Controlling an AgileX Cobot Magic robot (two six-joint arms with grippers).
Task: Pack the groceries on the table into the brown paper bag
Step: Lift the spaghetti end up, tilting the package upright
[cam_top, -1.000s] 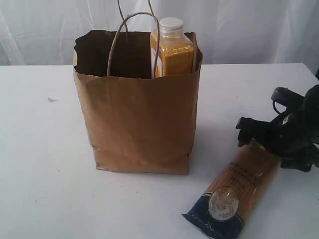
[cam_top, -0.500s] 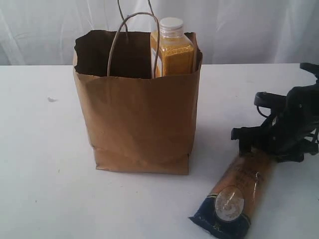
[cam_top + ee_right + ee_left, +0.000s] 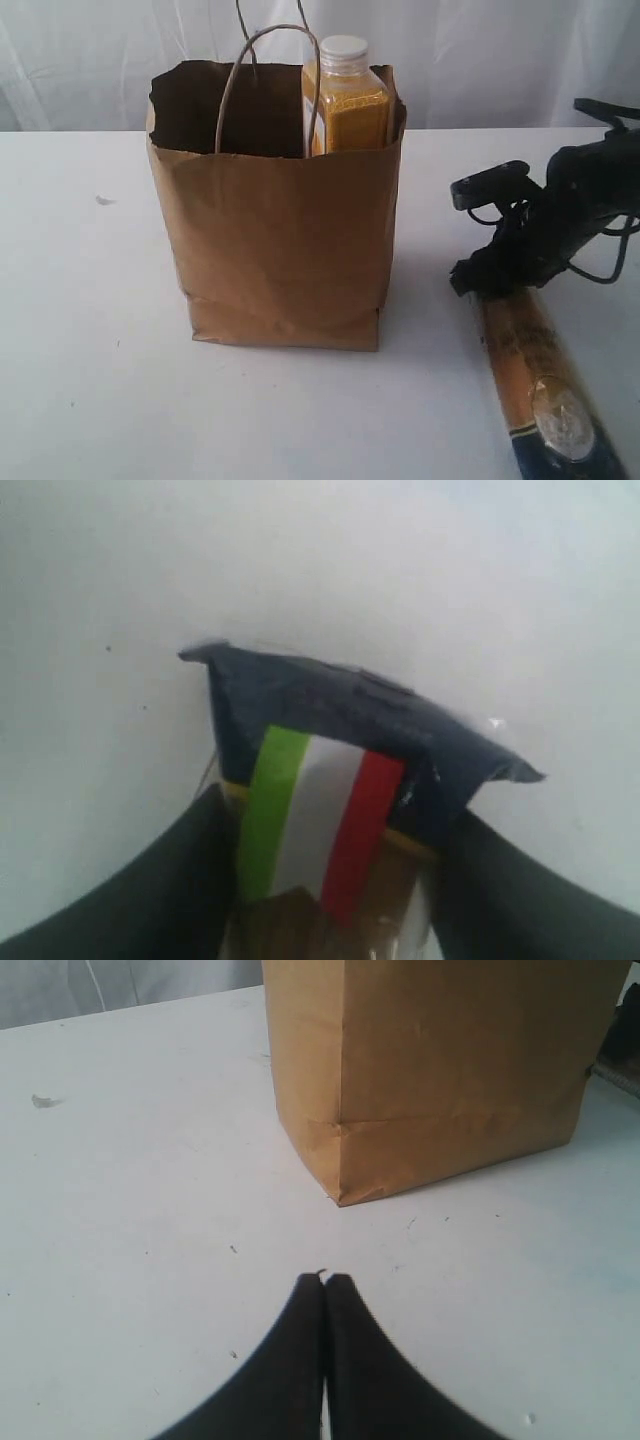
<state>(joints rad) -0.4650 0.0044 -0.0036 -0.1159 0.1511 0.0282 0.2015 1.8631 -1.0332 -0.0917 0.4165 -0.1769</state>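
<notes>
One pasta packet remains outside the paper bag, on the white table to the right of the bag and apart from it. In the exterior view the packet runs from the right gripper towards the near right corner, with its dark blue end and round window nearest the camera. The right gripper is clamped across the packet's far end. The right wrist view confirms this: the packet sits between the two dark fingers, which press on its sides, and a dark blue crimped end with a green, white and red stripe sticks out past the right gripper. Whether that end rests on the table or is raised cannot be determined. The bag stands upright and open near the middle of the table, with its loop handle standing above the rim. A juice bottle with a white cap stands upright inside the bag at its right rear corner, neck and shoulders above the rim. The left wrist view shows the left gripper with its fingers pressed together, holding nothing, well above bare table. It points at a lower corner of the bag and is clear of it. A white curtain hangs behind the table.
</notes>
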